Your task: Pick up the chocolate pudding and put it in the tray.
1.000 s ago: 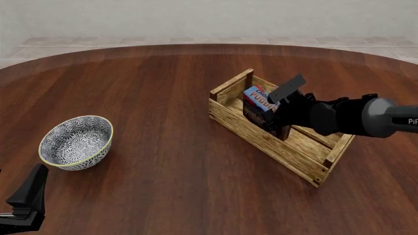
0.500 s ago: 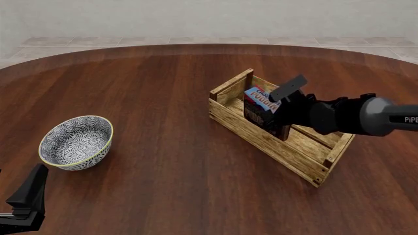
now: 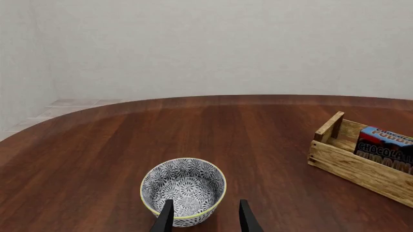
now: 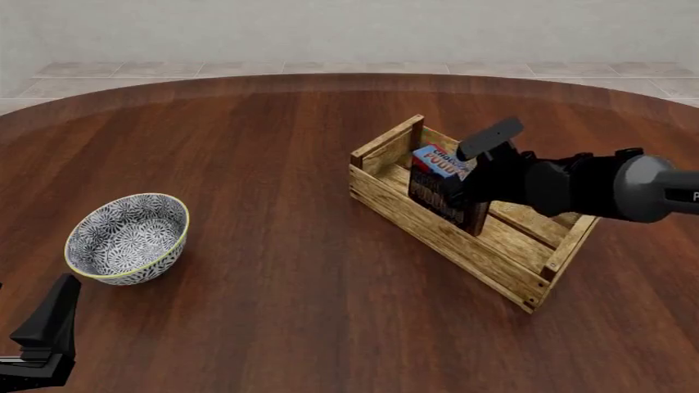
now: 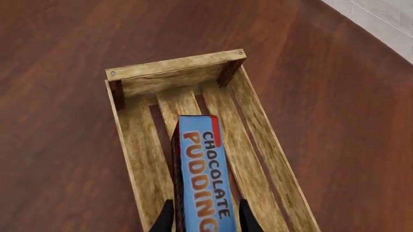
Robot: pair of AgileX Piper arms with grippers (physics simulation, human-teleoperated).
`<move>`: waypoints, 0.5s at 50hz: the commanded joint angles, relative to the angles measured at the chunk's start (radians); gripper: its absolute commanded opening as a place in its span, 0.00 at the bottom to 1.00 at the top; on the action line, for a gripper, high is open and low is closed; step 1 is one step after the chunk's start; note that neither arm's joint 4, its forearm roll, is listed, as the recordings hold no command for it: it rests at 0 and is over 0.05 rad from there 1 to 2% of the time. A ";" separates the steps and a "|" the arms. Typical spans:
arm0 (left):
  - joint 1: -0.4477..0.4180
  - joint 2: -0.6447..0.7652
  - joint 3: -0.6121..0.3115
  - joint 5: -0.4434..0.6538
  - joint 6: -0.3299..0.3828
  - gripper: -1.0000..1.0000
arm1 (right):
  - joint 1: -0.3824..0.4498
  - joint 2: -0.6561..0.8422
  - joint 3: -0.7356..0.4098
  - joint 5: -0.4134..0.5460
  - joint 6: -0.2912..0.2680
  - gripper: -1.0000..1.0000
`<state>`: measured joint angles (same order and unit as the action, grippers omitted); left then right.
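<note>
— So where's the chocolate pudding point(image 4: 441, 182) right now?

— Standing on edge inside the tray point(image 4: 407, 204), near its far end board, blue top facing up.

— And the right gripper point(image 5: 202, 217)?

— Over the carton, one finger on each side of it. I can't tell if they're pinching it.

— The left gripper point(image 3: 205, 218)?

— Low at the near edge of the table point(image 4: 273, 278), fingers spread, pointing at the patterned bowl point(image 4: 127, 237).

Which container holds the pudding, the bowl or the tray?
The tray, the slatted wooden crate: the pudding stands inside it. The patterned bowl sits apart, with nothing in it.
</note>
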<state>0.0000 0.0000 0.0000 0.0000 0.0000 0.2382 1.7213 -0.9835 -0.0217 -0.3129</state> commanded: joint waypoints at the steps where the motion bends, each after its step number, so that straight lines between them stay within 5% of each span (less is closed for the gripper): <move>1: 0.000 0.000 0.000 0.000 0.000 1.00 | 0.004 -0.064 -0.007 0.046 0.013 1.00; 25: 0.000 0.000 0.000 0.000 0.000 1.00 | 0.028 -0.365 0.001 0.223 -0.021 1.00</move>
<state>0.0000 0.0000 0.0000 0.0000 0.0000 0.2569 1.4776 -0.9858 0.1313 -0.3206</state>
